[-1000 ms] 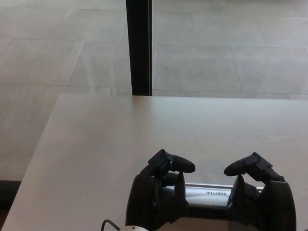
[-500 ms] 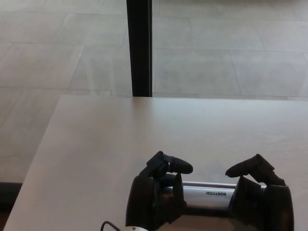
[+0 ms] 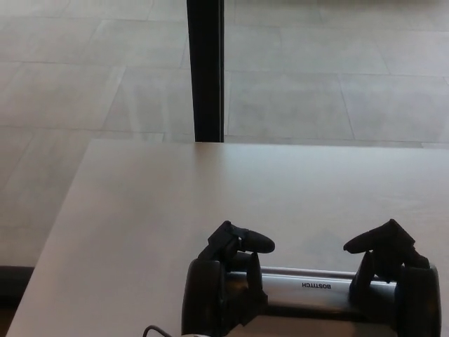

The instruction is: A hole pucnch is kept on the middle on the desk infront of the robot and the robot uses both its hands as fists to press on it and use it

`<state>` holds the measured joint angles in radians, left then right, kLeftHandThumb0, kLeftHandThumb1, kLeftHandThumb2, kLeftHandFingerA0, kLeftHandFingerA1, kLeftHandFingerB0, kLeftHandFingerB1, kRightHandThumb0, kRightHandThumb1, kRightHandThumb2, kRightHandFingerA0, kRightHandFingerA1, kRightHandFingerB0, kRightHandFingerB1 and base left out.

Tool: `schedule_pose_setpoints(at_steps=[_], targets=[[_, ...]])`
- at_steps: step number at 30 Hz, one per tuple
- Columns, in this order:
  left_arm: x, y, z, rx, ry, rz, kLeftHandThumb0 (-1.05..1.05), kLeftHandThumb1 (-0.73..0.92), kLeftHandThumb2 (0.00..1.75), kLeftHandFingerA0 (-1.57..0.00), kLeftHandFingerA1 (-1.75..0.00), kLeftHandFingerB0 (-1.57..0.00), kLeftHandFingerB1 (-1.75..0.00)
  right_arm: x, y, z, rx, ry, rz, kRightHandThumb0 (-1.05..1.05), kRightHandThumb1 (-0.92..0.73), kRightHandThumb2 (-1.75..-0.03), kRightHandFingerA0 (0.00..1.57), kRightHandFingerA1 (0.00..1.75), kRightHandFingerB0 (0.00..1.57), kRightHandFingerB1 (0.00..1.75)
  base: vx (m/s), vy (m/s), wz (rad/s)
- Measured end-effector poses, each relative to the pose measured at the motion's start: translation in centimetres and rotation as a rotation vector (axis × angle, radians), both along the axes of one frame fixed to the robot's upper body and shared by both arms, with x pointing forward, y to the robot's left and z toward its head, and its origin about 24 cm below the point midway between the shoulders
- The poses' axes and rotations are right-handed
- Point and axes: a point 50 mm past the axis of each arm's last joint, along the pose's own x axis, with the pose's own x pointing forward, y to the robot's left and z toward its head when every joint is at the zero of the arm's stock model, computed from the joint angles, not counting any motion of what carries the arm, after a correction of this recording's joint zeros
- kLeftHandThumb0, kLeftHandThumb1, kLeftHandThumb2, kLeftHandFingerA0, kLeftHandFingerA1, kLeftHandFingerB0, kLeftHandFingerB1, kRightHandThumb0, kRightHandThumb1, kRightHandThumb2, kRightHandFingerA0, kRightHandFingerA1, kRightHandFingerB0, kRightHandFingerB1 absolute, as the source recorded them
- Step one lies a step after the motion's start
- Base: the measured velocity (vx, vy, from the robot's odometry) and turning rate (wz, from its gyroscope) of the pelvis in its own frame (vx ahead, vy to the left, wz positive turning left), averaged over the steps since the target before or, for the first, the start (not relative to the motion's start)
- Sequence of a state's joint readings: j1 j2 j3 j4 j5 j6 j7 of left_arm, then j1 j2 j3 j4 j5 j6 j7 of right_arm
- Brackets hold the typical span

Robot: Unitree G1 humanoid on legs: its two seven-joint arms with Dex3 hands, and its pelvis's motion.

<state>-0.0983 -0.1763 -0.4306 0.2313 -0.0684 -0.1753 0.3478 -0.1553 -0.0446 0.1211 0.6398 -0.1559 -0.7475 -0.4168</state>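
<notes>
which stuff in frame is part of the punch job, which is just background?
Job:
hole punch
left hand
right hand
desk, bearing the punch

Background:
black post
tiled floor
thin cable at the bottom edge

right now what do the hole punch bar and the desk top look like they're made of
Hole punch: its long bar looks like silver metal with a satin sheen, catching a bright highlight along its length, with dark printed lettering. Desk: pale matte surface, probably laminate or light wood; no clear grain shows, so that stays uncertain.
</notes>
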Motion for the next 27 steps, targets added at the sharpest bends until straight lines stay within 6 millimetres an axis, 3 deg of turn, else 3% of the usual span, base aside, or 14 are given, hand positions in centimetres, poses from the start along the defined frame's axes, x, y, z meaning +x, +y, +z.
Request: schedule_pose_setpoints(at_steps=[5,6,7,9,10,12,13,15,16,20,21,24,25,27], targets=[[0.1,0.1,0.0,0.010,-0.019,0.023,-0.33,0.85,0.95,-1.00,-1.75,-0.54,-1.75,0.0,-0.2,-0.2,-0.026,-0.025,-0.015,-0.13,-0.55,-1.26,0.95,1.75,0.68,1.70,0.00,0.000,0.00],[0.1,0.1,0.0,0.012,-0.022,0.028,-0.33,0.86,0.94,-1.00,-1.75,-0.53,-1.75,0.0,-0.3,-0.2,-0.034,-0.030,-0.017,-0.16,-0.56,-1.25,0.93,1.75,0.73,1.56,0.00,0.000,0.00],[0.2,0.1,0.0,0.015,-0.026,0.033,-0.33,0.86,0.94,-1.00,-1.75,-0.52,-1.75,0.0,-0.3,-0.2,-0.042,-0.033,-0.020,-0.18,-0.58,-1.22,0.92,1.75,0.73,1.55,0.00,0.000,0.00],[0.3,0.1,0.0,0.019,-0.033,0.042,-0.32,0.87,0.93,-0.99,-1.75,-0.52,-1.75,0.1,-0.6,-0.3,-0.055,-0.034,-0.031,-0.16,-0.58,-1.19,0.91,1.75,0.71,1.55,0.00,0.000,0.00],[0.3,0.1,0.0,0.021,-0.034,0.049,-0.33,0.86,0.94,-0.99,-1.75,-0.54,-1.75,0.0,-0.7,-0.6,-0.069,-0.029,-0.036,-0.13,-0.58,-1.18,0.94,1.75,0.65,1.67,0.00,0.000,0.00],[0.4,0.1,-0.2,0.026,-0.031,0.061,-0.33,0.84,0.94,-0.99,-1.75,-0.54,-1.75,-0.1,-0.8,-0.6,-0.085,-0.038,-0.036,-0.12,-0.59,-1.17,0.94,1.75,0.65,1.68,0.00,0.000,0.00],[0.4,0.2,-0.2,0.027,-0.030,0.064,-0.33,0.86,0.91,-0.98,-1.75,-0.53,-1.75,-0.1,-0.8,-0.6,-0.089,-0.041,-0.037,-0.11,-0.57,-1.19,0.93,1.75,0.73,1.54,0.00,0.000,0.00],[0.6,0.2,-0.2,0.032,-0.030,0.075,-0.33,0.86,0.91,-0.98,-1.75,-0.52,-1.75,-0.1,-0.8,-0.7,-0.102,-0.051,-0.042,-0.13,-0.57,-1.21,0.93,1.75,0.73,1.55,0.00,0.000,0.00],[0.6,0.1,-0.2,0.033,-0.030,0.078,-0.33,0.87,0.90,-0.98,-1.75,-0.50,-1.75,-0.2,-0.8,-0.7,-0.105,-0.053,-0.043,-0.14,-0.56,-1.18,0.95,1.75,0.65,1.71,0.00,0.000,0.00],[0.8,0.1,-0.3,0.036,-0.029,0.094,-0.35,0.85,0.89,-1.00,-1.75,-0.53,-1.75,-0.3,-0.9,-0.8,-0.115,-0.068,-0.052,-0.19,-0.62,-1.18,0.94,1.75,0.67,1.75,0.00,0.000,0.00],[0.8,0.1,-0.2,0.037,-0.030,0.100,-0.35,0.84,0.89,-1.00,-1.75,-0.53,-1.75,-0.3,-0.9,-0.8,-0.112,-0.072,-0.059,-0.26,-0.69,-1.10,0.91,1.75,0.65,1.75,0.00,0.000,0.00],[0.9,0.1,-0.2,0.040,-0.033,0.112,-0.32,0.87,0.90,-0.93,-1.75,-0.51,-1.75,-0.4,-1.1,-0.8,-0.102,-0.081,-0.073,-0.19,-0.73,-1.04,0.91,1.75,0.58,1.75,0.00,0.000,0.00],[0.9,0.1,-0.2,0.039,-0.034,0.114,-0.31,0.88,0.88,-0.89,-1.75,-0.51,-1.75,-0.5,-1.2,-0.7,-0.093,-0.086,-0.082,-0.14,-0.70,-1.15,0.95,1.75,0.62,1.75,0.00,0.000,0.00],[1.0,0.1,-0.1,0.036,-0.039,0.117,-0.31,0.88,0.88,-0.87,-1.75,-0.50,-1.75,-0.4,-1.3,-0.1,-0.076,-0.113,-0.087,-0.15,-0.69,-1.13,0.96,1.75,0.60,1.74,0.00,0.000,0.00]])
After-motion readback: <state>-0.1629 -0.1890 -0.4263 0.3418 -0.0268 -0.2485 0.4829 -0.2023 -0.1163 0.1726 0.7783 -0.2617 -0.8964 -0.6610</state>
